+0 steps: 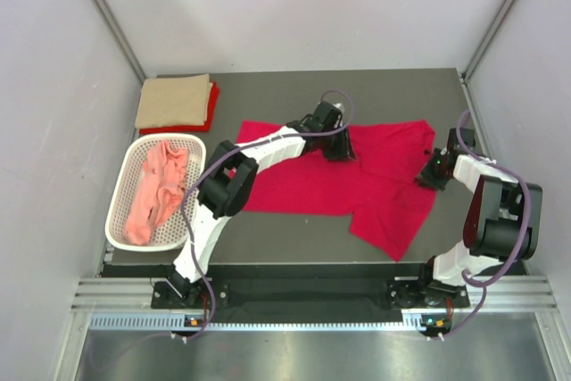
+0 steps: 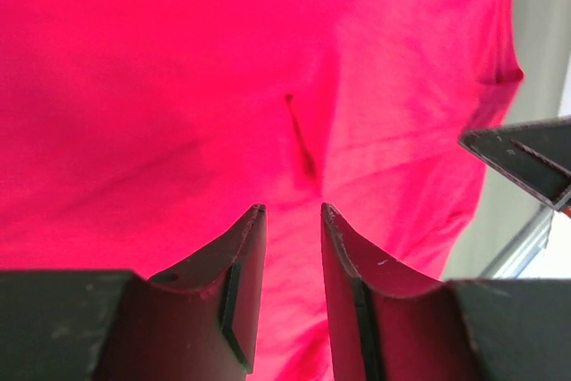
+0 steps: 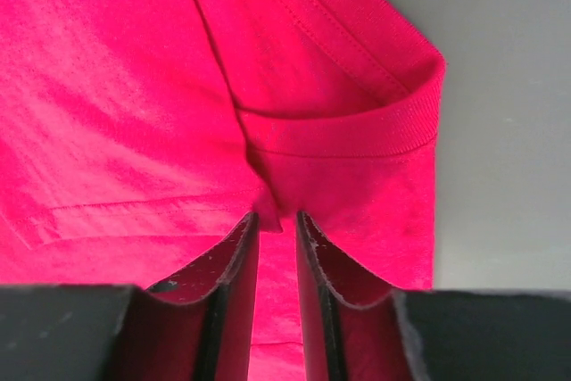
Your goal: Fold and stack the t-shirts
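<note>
Black fingers [image 3: 234, 260] of the right gripper [image 3: 277, 220] stand almost together at the bottom of its wrist view. They nip a small ridge of the crimson t-shirt [image 3: 116, 86] just below a ribbed band [image 3: 357, 136], the neckline by its look, so I read this as a pinch on the cloth. The left gripper [image 2: 292, 211] has its fingers slightly apart over the shirt's body, with a crease running toward the gap. Whether any cloth is caught there I cannot tell.

From above, the shirt lies spread on the table [image 1: 294, 100] with its long axis running side to side: hem toward the robot's left, neck and sleeves toward its right. The right arm is at the neck end and the left reaches to mid-body, well in from the far edge, so both grips sit along the right half of the garment. Any fold probably turns on that, either bringing the neck end along the axis toward the hem or bringing the far edge toward the arms.

Back left, a folded tan shirt [image 1: 174, 100] rests on a red shirt [image 1: 201, 122]. A salmon pink shirt [image 1: 156, 189] lies crumpled in the white mesh basket [image 1: 120, 211] — not yet folded.
</note>
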Controlling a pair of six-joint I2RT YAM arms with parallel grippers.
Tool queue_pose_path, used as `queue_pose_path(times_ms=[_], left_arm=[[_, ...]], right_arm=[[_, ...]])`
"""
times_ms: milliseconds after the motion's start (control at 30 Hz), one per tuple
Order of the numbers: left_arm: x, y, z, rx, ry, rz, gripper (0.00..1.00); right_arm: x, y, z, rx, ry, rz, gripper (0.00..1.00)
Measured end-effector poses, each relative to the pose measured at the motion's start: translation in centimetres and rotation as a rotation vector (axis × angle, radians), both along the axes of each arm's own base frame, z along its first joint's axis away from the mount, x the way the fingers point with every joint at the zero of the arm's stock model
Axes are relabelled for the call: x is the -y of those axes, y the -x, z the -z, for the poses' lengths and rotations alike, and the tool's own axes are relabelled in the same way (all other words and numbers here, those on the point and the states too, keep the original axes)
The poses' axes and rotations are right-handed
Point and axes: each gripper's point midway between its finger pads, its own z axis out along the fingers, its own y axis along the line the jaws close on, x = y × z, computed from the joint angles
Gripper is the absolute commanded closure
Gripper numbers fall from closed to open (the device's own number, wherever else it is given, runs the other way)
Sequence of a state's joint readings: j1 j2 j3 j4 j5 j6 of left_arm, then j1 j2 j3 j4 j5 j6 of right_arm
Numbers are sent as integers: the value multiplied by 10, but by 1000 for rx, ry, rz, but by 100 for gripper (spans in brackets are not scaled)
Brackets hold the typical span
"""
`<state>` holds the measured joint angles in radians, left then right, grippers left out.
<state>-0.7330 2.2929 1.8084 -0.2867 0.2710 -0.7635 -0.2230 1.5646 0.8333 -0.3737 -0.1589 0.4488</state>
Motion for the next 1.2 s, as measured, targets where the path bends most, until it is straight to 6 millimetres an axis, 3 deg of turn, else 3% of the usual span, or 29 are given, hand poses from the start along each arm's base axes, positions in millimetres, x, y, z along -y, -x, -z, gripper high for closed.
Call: queue_pose_path(times_ms=[33, 100, 267, 400, 567, 667, 833, 967, 1100, 1200], left_arm=[[-4, -4, 0, 4, -5, -4, 64], [-17, -14, -1, 13, -19, -23, 64], [-71, -50, 0, 34, -69, -111, 64], [-138, -91, 4, 47, -114, -234, 63], [-205, -121, 14, 41, -168, -351, 62], [-220, -121, 23, 33, -203, -367, 62], [-224, -119, 27, 39, -229, -354, 62], [-226, -119, 28, 45, -234, -348, 62], [-227, -119, 27, 50, -238, -342, 62], [-229, -119, 26, 52, -245, -332, 61]], right_arm=[[0, 0, 0, 0, 0, 0, 94], [0, 0, 0, 0, 3, 1, 100], [5, 2, -4, 3, 26, 12, 100], [7, 1, -19, 38, 49, 19, 100], [8, 4, -23, 45, 53, 36, 100], [5, 15, -13, 25, 42, 46, 93], [3, 24, -8, -8, 39, 38, 72], [10, -7, -38, 67, 64, -1, 62], [17, -70, -77, 211, 78, -63, 61], [21, -112, -90, 291, 83, -117, 65]])
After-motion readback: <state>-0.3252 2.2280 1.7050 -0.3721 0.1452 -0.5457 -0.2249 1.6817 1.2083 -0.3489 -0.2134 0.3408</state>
